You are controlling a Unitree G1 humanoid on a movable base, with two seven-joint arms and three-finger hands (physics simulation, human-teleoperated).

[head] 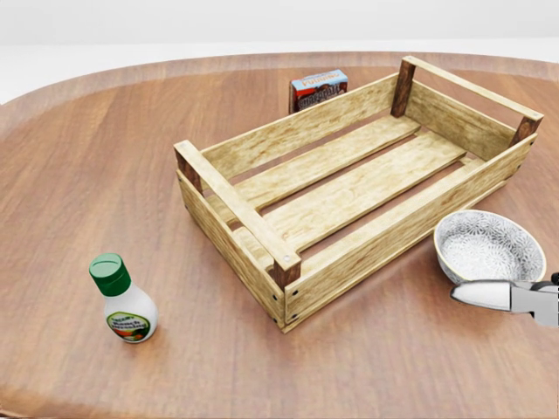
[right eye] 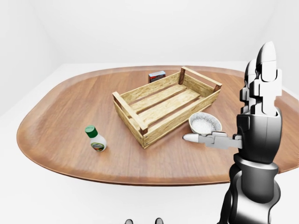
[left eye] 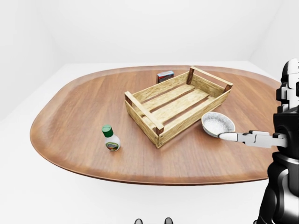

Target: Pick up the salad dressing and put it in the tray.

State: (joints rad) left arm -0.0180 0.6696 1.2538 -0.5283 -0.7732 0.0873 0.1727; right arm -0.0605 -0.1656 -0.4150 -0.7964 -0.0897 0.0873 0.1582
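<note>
Salad dressing (head: 124, 302) stands well left of the right hand's (right eye: 258, 100) spread, empty fingers (right eye: 202, 138).

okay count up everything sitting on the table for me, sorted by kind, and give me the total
White salad dressing bottle with green cap: 1
Slatted wooden crate tray: 1
Patterned grey ceramic bowl: 1
Small red and blue box: 1
Total: 4 things on the oval brown wooden table
</note>
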